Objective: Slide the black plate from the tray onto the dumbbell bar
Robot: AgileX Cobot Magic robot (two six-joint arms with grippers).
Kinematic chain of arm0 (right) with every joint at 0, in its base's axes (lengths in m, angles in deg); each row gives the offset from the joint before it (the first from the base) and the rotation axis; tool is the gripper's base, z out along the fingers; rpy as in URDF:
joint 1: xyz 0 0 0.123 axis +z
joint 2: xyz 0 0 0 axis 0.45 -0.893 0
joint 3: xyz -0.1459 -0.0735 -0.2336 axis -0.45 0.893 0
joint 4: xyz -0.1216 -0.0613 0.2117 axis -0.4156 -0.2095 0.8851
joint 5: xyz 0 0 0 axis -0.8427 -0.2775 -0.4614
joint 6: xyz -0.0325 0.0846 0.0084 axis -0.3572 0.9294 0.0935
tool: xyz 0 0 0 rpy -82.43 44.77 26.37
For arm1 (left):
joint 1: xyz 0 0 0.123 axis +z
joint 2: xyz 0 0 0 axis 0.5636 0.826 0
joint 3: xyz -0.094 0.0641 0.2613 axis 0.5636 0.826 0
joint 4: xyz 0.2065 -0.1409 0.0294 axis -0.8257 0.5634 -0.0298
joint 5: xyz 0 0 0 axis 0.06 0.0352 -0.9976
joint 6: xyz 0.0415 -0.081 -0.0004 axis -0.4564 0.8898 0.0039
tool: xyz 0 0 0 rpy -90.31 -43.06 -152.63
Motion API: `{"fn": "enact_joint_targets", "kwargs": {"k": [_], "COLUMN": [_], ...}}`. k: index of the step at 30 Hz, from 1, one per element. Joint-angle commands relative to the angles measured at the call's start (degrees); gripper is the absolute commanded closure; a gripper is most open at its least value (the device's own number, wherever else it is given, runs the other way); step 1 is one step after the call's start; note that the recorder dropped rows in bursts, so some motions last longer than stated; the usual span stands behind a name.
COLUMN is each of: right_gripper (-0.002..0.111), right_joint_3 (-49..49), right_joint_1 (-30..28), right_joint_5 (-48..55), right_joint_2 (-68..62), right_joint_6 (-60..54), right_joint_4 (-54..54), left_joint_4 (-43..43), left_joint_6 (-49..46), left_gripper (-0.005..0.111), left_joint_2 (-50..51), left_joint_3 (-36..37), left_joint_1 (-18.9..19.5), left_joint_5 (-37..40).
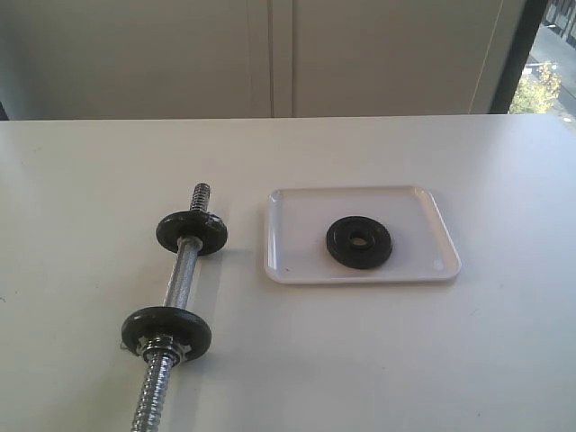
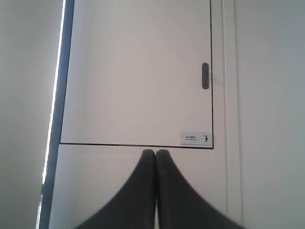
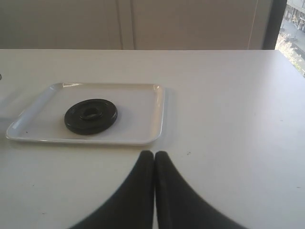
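The black plate [image 1: 359, 242] [image 3: 91, 116] lies flat in the middle of the white tray [image 1: 297, 266] [image 3: 148, 125]. Left of the tray, the chrome dumbbell bar [image 1: 183, 274] lies on the table, carrying two black discs [image 1: 191, 232] [image 1: 166, 332]. Neither arm shows in the exterior view. My right gripper [image 3: 155, 153] is shut and holds nothing, hovering over bare table short of the tray's near corner. My left gripper [image 2: 156, 151] is shut too, empty, and faces a white cabinet door.
The white table [image 1: 504, 360] runs wide around the tray and bar. Behind it stand pale cabinet doors [image 1: 270, 54] with a dark handle [image 2: 205, 76]. A window [image 1: 549, 63] shows at the far right.
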Motion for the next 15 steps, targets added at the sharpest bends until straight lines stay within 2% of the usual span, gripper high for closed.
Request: {"fn": "enact_joint_targets", "kwargs": {"k": [1, 4, 8, 13, 15], "right_gripper": [0.108, 0.108, 0.108, 0.108, 0.108], "right_joint_3": [0.09, 0.09, 0.09, 0.09, 0.09], "right_joint_1": [0.24, 0.24, 0.24, 0.24, 0.24], "right_joint_5": [-0.83, -0.83, -0.83, -0.83, -0.83], "right_joint_2": [0.27, 0.27, 0.27, 0.27, 0.27], "right_joint_6": [-0.1, -0.1, -0.1, -0.1, -0.1], "right_joint_4": [-0.36, -0.36, -0.36, -0.36, -0.36], "left_joint_4": [4.17, 3.6, -2.83, -13.95, -16.41], "left_joint_6": [3.47, 9.12, 8.98, 8.54, 7.61], "left_gripper": [0.107, 0.107, 0.107, 0.107, 0.107], "left_joint_2": [0.58, 4.59, 12.74, 26.65, 31.37], "left_joint_3": [-3.4, -8.35, -15.27, -23.42, -25.37], "left_joint_1": [0.1, 0.1, 0.1, 0.1, -0.02], "left_joint_5": [4.03, 9.27, 16.97, 36.84, 41.93]}}
